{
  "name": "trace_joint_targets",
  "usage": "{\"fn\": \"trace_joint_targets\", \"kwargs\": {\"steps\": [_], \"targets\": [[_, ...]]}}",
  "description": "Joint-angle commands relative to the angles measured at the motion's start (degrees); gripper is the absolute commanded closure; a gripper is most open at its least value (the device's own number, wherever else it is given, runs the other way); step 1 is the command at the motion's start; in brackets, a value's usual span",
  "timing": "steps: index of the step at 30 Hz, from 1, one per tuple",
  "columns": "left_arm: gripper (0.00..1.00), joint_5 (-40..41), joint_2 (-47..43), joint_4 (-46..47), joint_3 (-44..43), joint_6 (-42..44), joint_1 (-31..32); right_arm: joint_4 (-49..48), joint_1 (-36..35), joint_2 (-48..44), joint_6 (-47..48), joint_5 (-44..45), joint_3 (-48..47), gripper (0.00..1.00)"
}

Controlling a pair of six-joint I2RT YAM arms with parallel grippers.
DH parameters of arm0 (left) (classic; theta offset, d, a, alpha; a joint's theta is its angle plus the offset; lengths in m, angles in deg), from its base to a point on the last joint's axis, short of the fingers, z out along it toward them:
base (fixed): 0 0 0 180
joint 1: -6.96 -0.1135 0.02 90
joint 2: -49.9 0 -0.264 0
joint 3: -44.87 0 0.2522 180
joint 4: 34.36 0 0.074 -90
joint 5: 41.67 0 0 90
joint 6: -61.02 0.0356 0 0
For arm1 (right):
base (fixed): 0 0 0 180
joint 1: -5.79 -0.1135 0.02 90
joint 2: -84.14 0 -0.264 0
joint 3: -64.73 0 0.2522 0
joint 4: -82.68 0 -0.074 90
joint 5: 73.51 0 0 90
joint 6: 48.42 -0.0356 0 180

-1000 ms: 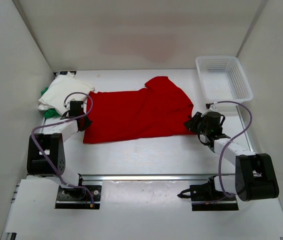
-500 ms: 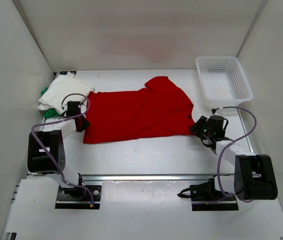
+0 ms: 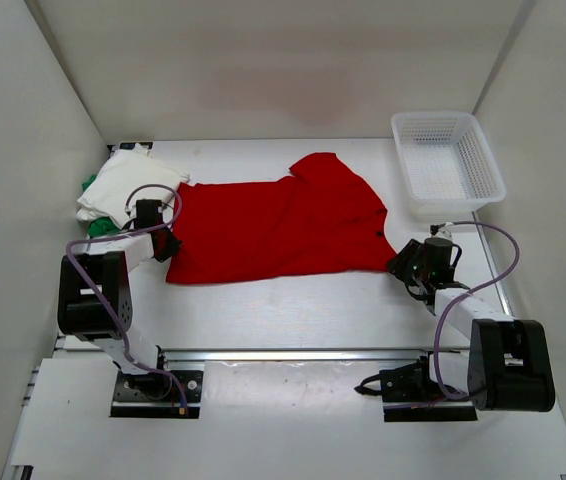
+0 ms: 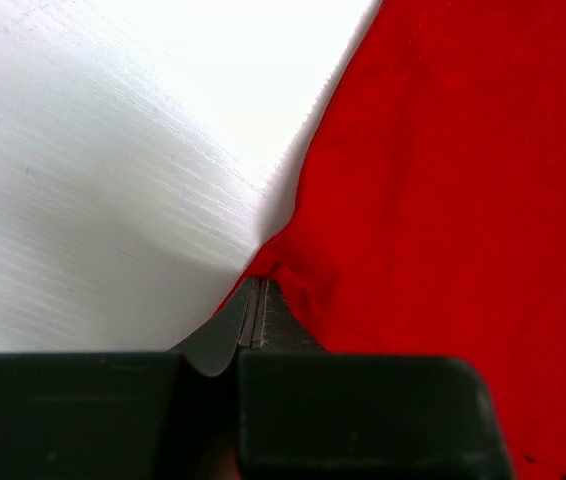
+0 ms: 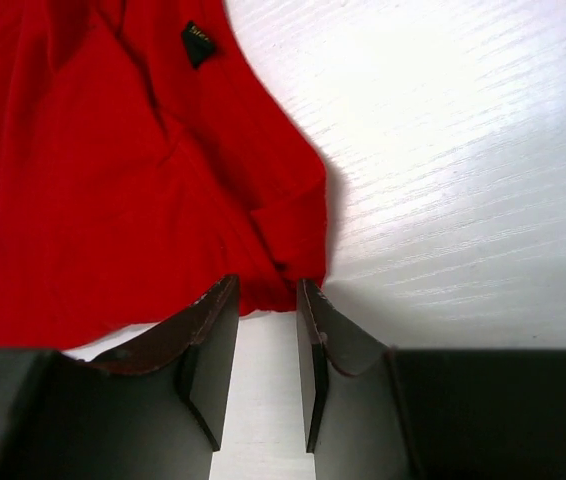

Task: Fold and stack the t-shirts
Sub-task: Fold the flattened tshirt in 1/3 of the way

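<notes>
The red t-shirt (image 3: 273, 230) lies spread flat in the middle of the table. My left gripper (image 3: 168, 243) is at its left edge. In the left wrist view my left gripper (image 4: 258, 285) is shut, with the red cloth (image 4: 443, 200) pinched at its tips. My right gripper (image 3: 396, 262) is at the shirt's near right corner. In the right wrist view my right gripper (image 5: 263, 285) is open, with the red hem (image 5: 113, 180) just beyond its fingertips. The white t-shirt (image 3: 128, 185) lies folded on the green t-shirt (image 3: 90, 184) at the far left.
A white mesh basket (image 3: 433, 118) stands at the far right corner. White walls enclose the table on three sides. A small black label (image 5: 197, 42) shows on the red cloth.
My right gripper has drawn back toward the near right, off the shirt's corner. My left gripper shifted slightly at the left edge. The red shirt has barely moved.
</notes>
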Motion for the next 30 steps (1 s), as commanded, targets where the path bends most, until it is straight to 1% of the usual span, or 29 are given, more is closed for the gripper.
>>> {"fn": "trace_joint_targets", "kwargs": {"steps": [1, 7, 10, 13, 16, 17, 18, 19, 21, 22, 23, 24, 25, 27, 28, 29, 30], "targets": [[1.00, 0.9, -2.3, -0.8, 0.5, 0.2, -0.3, -2.2, 0.9, -0.7, 0.4, 0.0, -1.6, 0.73], [1.00, 1.8, -3.3, -2.0, 1.0, 0.6, -0.4, -2.9, 2.9, 1.8, 0.6, -1.9, -4.0, 0.69], [1.00, 1.2, -3.3, -2.0, 2.0, 0.5, -2.1, -4.9, 3.8, 3.3, 0.5, -6.1, -4.8, 0.71], [1.00, 0.3, -3.6, -2.2, 0.7, -0.3, -4.1, -4.2, 2.3, 3.9, 1.7, -6.2, -6.0, 0.72], [1.00, 0.9, -4.6, -2.8, -0.8, 0.0, -4.4, -3.8, 2.1, 6.9, 1.6, -8.6, -7.3, 0.73], [0.89, 1.0, -5.2, -3.0, -0.9, -0.3, -3.4, -3.5, 2.4, 8.0, 1.6, -8.8, -6.8, 0.72], [0.83, 0.6, -5.7, -3.4, -1.2, 0.1, -2.9, -3.8, 2.5, 8.5, 1.8, -9.2, -7.1, 0.72], [0.73, 1.3, -6.9, -3.5, -1.6, 0.3, -2.2, -3.9, 2.6, 8.8, 1.7, -9.4, -7.1, 0.72], [0.48, 2.8, -9.3, -2.8, -1.4, 0.9, 0.8, -4.2, 2.6, 9.3, 1.5, -10.2, -7.1, 0.72], [0.43, 3.5, -10.2, -2.6, -1.9, 0.7, 1.6, -4.1, 2.2, 9.5, 1.2, -10.6, -7.0, 0.73], [0.43, 3.6, -11.3, -2.5, -1.8, 0.4, 4.4, -4.1, 1.5, 9.7, 1.8, -10.9, -7.0, 0.73], [0.43, 3.5, -12.5, -1.7, -1.6, 0.5, 5.8, -3.8, 1.1, 9.6, 2.2, -10.3, -6.9, 0.73], [0.51, 3.1, -13.1, -1.6, -1.4, 0.1, 6.7, -3.6, 0.2, 9.8, 2.7, -9.9, -6.8, 0.73], [0.67, 0.5, -14.4, 0.4, -0.1, -0.6, 10.5, -3.3, 0.0, 9.8, 2.4, -9.7, -6.0, 0.76], [0.71, -0.3, -14.4, 1.4, 0.6, -1.8, 14.3, -3.4, -0.1, 9.8, 2.5, -9.5, -6.3, 0.80], [0.71, -1.2, -13.4, 3.2, 0.6, -2.4, 19.2, -3.5, 0.2, 9.5, 2.1, -9.9, -6.1, 0.83], [0.72, -2.0, -11.7, 4.2, 0.5, -3.1, 21.5, -3.7, 0.7, 10.0, 2.2, -10.0, -6.1, 0.85]]}}
